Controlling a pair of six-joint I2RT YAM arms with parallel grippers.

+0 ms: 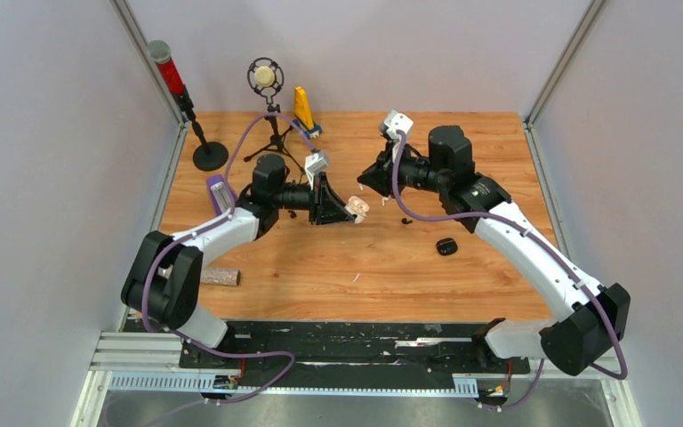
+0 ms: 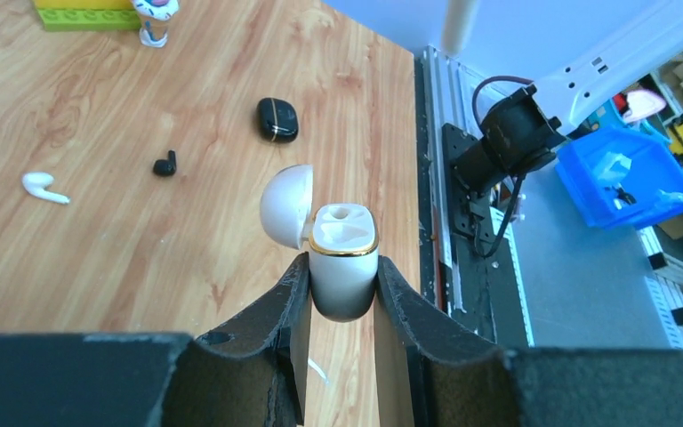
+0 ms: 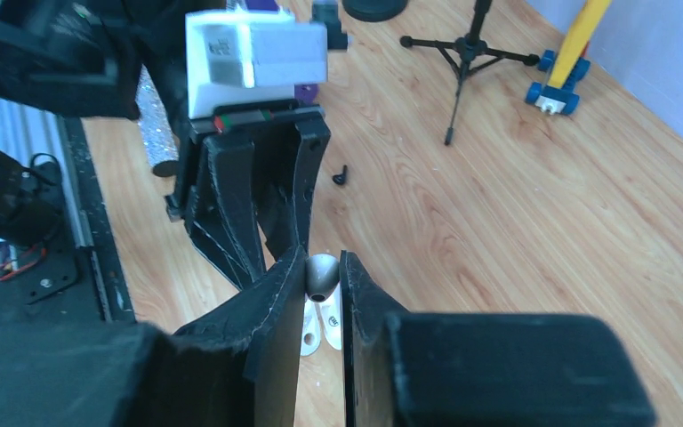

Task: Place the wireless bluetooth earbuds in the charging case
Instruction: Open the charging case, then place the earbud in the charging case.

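Right now my left gripper (image 2: 342, 267) clamps the open white charging case (image 2: 342, 238) by its smooth sides, while my right gripper (image 3: 320, 262) pinches a tiny, light, likely slippery earbud (image 3: 321, 277) by its bulb just above it.

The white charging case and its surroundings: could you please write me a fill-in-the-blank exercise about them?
The left gripper holds the white charging case with its lid ___.
The black case lies on the table with its lid ___.
The loose earbud nearest the black case is ___.
The right gripper pinches a small earbud close to the ___ case.
Missing words: open; shut; black; white.
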